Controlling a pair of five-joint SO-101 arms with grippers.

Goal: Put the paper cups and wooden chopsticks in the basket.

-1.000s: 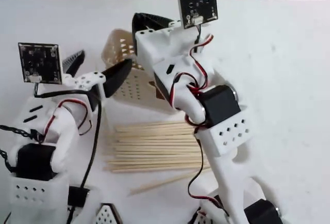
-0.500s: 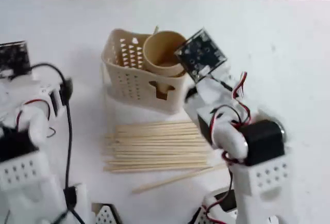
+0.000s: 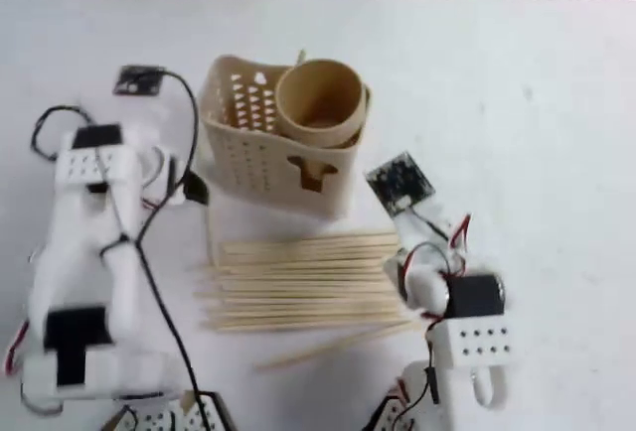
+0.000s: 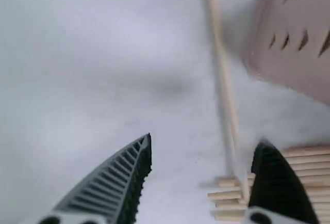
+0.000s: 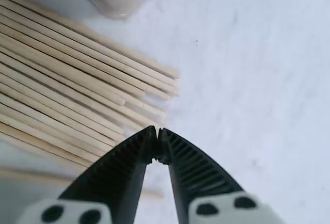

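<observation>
Both arms have pulled back from over the basket within the last second, so the cups now show standing nested inside it, toward its 3 o'clock end; that part of the task looks done. On the table the chopsticks lie in a flat row at the basket's 6 o'clock, just beside it, with a stray stick at the row's 6 o'clock, slightly apart and askew. The left gripper hangs low at the row's 9 o'clock end with its jaws spread wide and nothing between them, probably because that end is the nearest place to catch a few sticks; a loose stick runs from there past the basket's wall. The right gripper is clenched on nothing at the row's 3 o'clock end, apparently parked off the sticks to leave the other arm room.
</observation>
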